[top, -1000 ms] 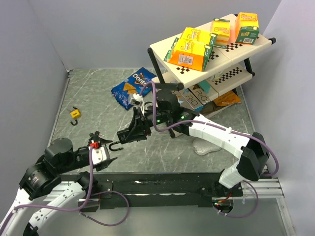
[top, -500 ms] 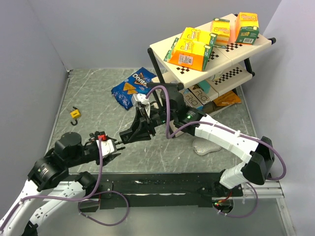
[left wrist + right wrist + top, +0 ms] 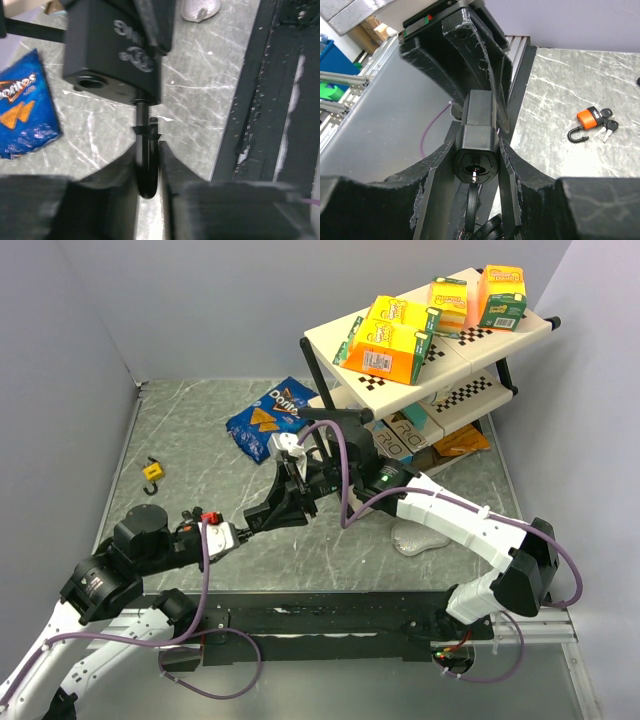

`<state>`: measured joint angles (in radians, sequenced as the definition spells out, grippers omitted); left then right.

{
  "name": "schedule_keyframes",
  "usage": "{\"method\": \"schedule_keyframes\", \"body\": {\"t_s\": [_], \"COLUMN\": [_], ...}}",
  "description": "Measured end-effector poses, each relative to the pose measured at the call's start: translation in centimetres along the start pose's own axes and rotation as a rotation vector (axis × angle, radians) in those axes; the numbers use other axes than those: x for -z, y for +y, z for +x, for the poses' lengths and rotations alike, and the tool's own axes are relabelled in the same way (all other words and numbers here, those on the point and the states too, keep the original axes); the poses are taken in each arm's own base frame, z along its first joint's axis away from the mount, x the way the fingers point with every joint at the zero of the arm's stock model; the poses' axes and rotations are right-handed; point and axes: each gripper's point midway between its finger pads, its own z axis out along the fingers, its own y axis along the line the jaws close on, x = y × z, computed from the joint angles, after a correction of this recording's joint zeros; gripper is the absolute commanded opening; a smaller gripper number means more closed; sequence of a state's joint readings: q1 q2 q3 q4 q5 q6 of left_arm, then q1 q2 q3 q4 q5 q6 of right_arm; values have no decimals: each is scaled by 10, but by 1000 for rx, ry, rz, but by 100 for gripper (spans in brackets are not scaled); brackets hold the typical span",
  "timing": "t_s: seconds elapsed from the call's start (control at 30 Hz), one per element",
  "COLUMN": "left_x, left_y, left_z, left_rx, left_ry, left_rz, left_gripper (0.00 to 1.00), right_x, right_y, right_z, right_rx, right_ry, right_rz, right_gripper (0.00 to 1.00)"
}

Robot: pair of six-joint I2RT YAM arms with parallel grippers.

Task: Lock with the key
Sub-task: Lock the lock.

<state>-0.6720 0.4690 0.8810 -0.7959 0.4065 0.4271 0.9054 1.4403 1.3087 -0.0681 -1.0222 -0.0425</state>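
Observation:
A black padlock (image 3: pixel 265 513) hangs above the table, its body clamped in my right gripper (image 3: pixel 278 502). In the right wrist view the fingers press both sides of the padlock (image 3: pixel 476 145), and a key (image 3: pixel 474 207) on a black ring sits in the keyhole facing the camera. The shackle (image 3: pixel 241 531) sticks out toward the left arm. My left gripper (image 3: pixel 228 537) is shut on it. Seen from the left wrist, the shackle (image 3: pixel 146 167) is pinched between both pads of the left gripper (image 3: pixel 148 162), with the padlock body (image 3: pixel 112 47) just beyond.
A small orange padlock with keys (image 3: pixel 153 472) lies at the left of the table, also in the right wrist view as the orange padlock (image 3: pixel 588 119). A blue Doritos bag (image 3: pixel 268 420) lies mid-table. A two-tier rack (image 3: pixel 345 332) with boxes stands at the back right.
My left gripper has moved right onto the padlock's shackle and shut on it. The right arm lifted the padlock slightly and then stayed still.

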Motion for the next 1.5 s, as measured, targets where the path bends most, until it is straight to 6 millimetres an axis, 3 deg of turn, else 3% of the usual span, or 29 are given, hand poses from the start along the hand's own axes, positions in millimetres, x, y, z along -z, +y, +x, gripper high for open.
{"method": "schedule_keyframes", "body": {"t_s": [0.03,0.17,0.2,0.23,0.3,0.33,0.53,0.67,1.13,1.27,1.5], "left_x": [0,0,0,0,0,0,5,7,-2,-6,-16], "left_y": [0,2,2,2,2,1,-8,-16,-18,-18,-15], "left_z": [0,0,0,0,0,1,17,22,7,-3,-10], "left_rx": [-3,-13,-15,-19,-24,-23,-4,1,55,70,100], "left_ry": [0,0,0,1,1,4,48,57,21,5,-9], "left_rz": [-1,-8,-8,-9,-5,-2,13,44,86,115,128], "left_gripper": [2,1,1,1,1,1,1,1,1,1,1], "right_x": [0,0,1,1,1,1,7,11,22,31,41], "right_y": [0,2,2,2,2,3,0,-3,-10,-2,11], "right_z": [0,2,2,3,3,2,-31,-37,4,19,21], "right_rx": [-1,-11,-17,-25,-52,-71,-74,-69,-6,33,99], "right_ry": [0,6,8,10,15,17,-21,-27,102,146,174], "right_rz": [-1,-7,-5,-3,2,7,44,58,118,118,100], "right_gripper": [0,3,14,50,78,100,100,100,100,100,97]}}
